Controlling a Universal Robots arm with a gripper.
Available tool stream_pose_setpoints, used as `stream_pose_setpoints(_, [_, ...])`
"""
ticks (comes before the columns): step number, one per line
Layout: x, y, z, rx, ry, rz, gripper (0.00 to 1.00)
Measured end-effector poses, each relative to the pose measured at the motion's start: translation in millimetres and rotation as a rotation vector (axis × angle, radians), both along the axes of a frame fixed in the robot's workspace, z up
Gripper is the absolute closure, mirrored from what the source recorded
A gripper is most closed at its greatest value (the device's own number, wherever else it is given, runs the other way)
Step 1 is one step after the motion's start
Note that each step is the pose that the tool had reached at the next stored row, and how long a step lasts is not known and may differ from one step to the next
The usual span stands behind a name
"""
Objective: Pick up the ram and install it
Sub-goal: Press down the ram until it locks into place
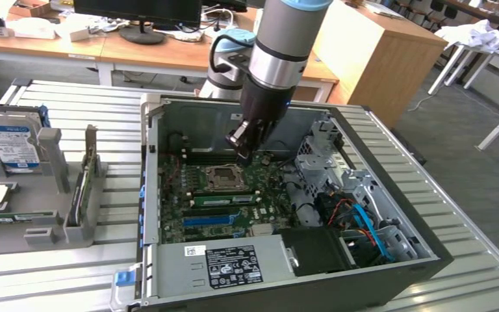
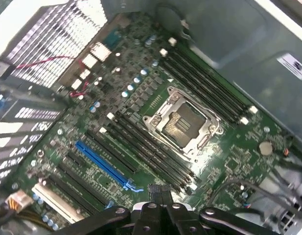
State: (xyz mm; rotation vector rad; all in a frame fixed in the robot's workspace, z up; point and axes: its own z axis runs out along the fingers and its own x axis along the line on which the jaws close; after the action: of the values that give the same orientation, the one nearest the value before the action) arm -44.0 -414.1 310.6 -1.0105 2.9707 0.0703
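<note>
- One ram [image 1: 224, 199] is sitting in a motherboard [image 1: 199, 221] slot, below one CPU socket [image 1: 225, 177].
- One arm is reaching down into the case [image 1: 388, 214], gripper [image 1: 242, 155] closed, empty, hovering above the socket.

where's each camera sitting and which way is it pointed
Exterior view: off the arm, raised, looking down into the open grey computer case; the silver and black robot arm and its gripper show.
Wrist view: on the wrist, looking down onto the green motherboard; the shut gripper shows.
Both share the motherboard, its square metal processor socket and blue slot strip.
</note>
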Motion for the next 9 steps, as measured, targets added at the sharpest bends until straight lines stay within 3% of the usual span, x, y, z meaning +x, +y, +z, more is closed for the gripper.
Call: stream_pose_setpoints(9, [0.0,0.0,-0.4,0.0000,0.0000,-0.149,0.89])
